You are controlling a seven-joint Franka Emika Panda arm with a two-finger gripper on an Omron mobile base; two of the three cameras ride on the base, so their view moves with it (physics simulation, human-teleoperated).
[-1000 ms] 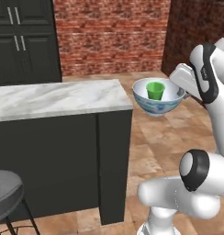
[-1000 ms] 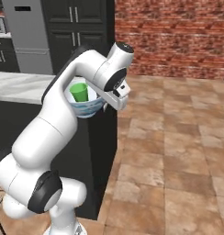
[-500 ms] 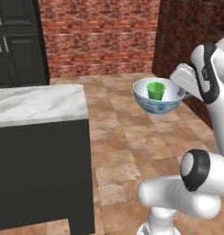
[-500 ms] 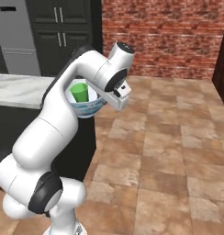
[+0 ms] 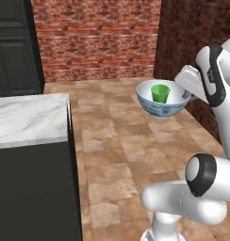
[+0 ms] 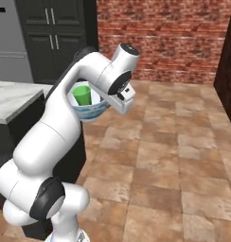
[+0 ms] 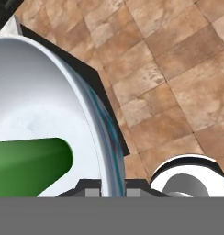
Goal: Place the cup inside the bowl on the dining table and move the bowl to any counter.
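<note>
The white bowl [image 5: 163, 107] with the blue pattern hangs in the air over the tiled floor, and the small green cup [image 5: 160, 92] stands inside it. My gripper [image 5: 185, 93] is shut on the bowl's right rim. From the other side, the bowl [image 6: 91, 110] and cup [image 6: 82, 95] show beside my forearm, with the gripper [image 6: 108, 100] on the rim. In the hand view the gripper [image 7: 110, 187] pinches the rim of the bowl [image 7: 40, 110], and the cup [image 7: 31, 166] lies across its pale interior. The marble-topped dining table [image 5: 27, 120] stands apart to the left.
Brown tiled floor [image 5: 117, 136] stretches under the bowl to a red brick wall [image 5: 93, 37]. Black cabinets [image 6: 56, 38] and a grey fridge [image 6: 11, 42] stand at the back left. A dark wall [image 5: 192, 42] closes the right side. The table's end [image 6: 13, 97] is close on my left.
The whole picture has shifted as the base moves, so the table sits further left and more floor shows. The bowl with the cup stays held in the same place relative to the arm.
</note>
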